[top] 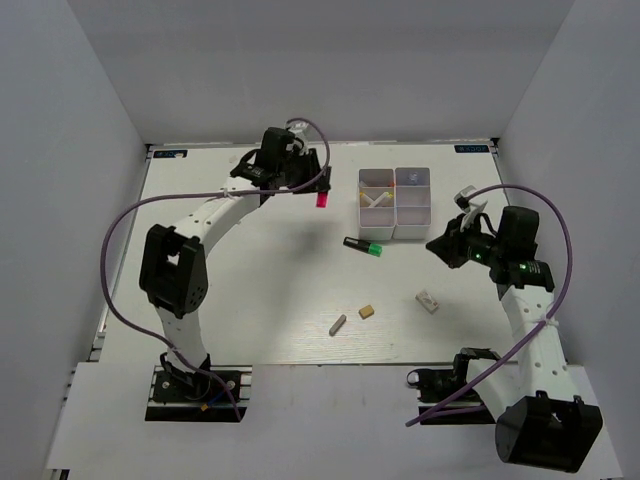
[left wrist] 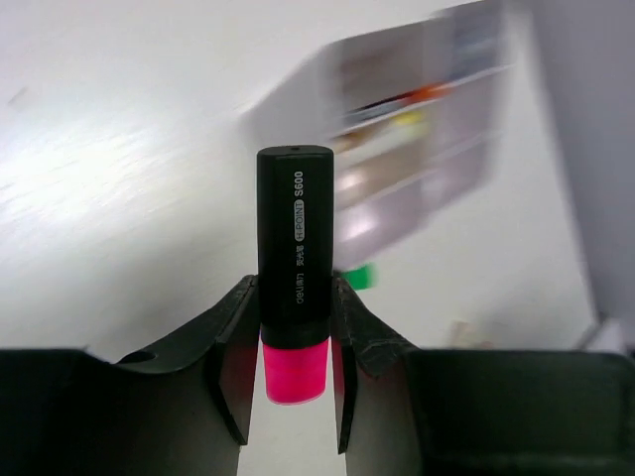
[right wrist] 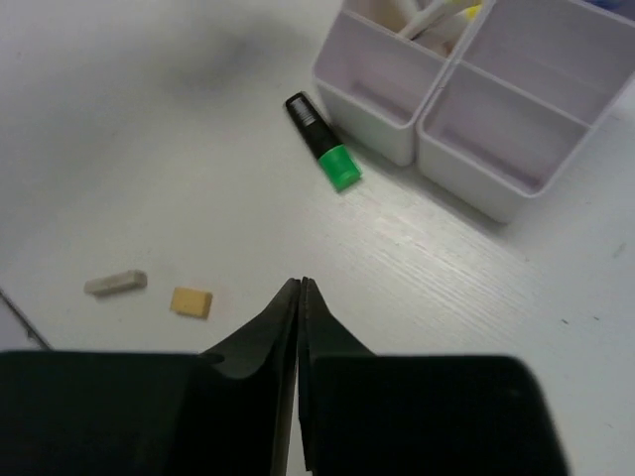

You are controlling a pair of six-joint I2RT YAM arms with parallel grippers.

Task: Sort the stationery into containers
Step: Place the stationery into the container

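My left gripper [top: 321, 187] is shut on a black marker with a pink end [left wrist: 295, 268], held above the table left of the white six-compartment box [top: 395, 201]; the box shows blurred in the left wrist view [left wrist: 417, 149]. A black marker with a green end [top: 362, 246] lies just in front of the box, also in the right wrist view [right wrist: 323, 140]. A tan eraser [top: 367, 311], a grey eraser [top: 338, 324] and a white eraser [top: 427, 300] lie nearer the front. My right gripper [right wrist: 300, 288] is shut and empty, right of the box [right wrist: 466, 89].
The box's middle-left compartment holds pale and yellow items [top: 377, 195]. White walls enclose the table on three sides. The table's front edge [top: 330, 364] runs just beyond the arm bases.
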